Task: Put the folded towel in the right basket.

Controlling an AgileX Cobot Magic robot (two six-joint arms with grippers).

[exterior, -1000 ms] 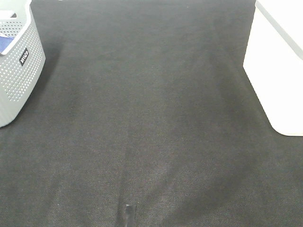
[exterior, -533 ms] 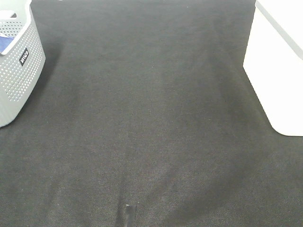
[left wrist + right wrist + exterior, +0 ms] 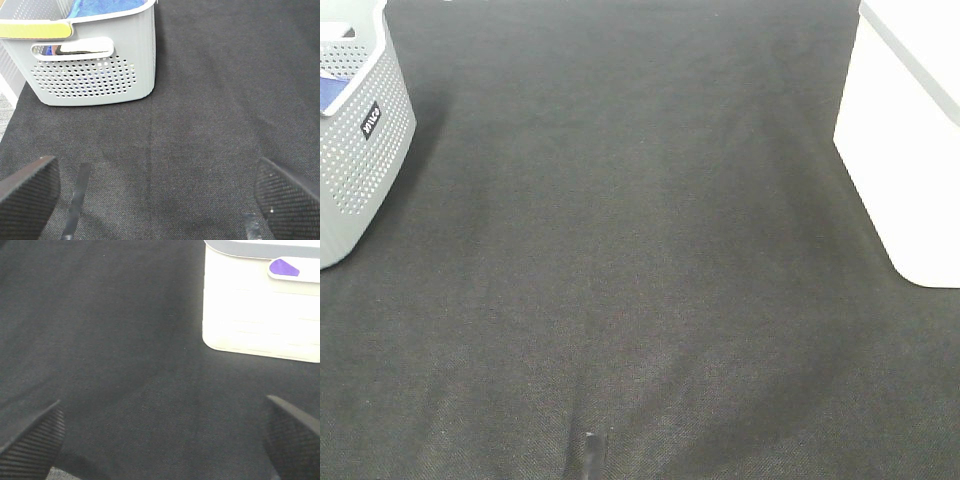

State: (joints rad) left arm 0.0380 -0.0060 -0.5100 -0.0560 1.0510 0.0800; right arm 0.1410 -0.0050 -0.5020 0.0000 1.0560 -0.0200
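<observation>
The right basket [image 3: 910, 130] is white and stands at the right edge of the dark table; it also shows in the right wrist view [image 3: 262, 300] with a purple tab. A blue towel [image 3: 105, 6] lies inside the grey perforated left basket [image 3: 90, 65], which stands at the table's left edge [image 3: 355, 140]. My left gripper [image 3: 155, 195] is open and empty, above the cloth in front of the grey basket. My right gripper [image 3: 160, 440] is open and empty, some way short of the white basket. Neither gripper shows in the high view.
A dark woven cloth [image 3: 640, 250] covers the table between the two baskets. A small dark part [image 3: 588, 455] pokes in at the front edge of the high view. A yellow-green handle strip [image 3: 32, 30] sits on the grey basket's rim.
</observation>
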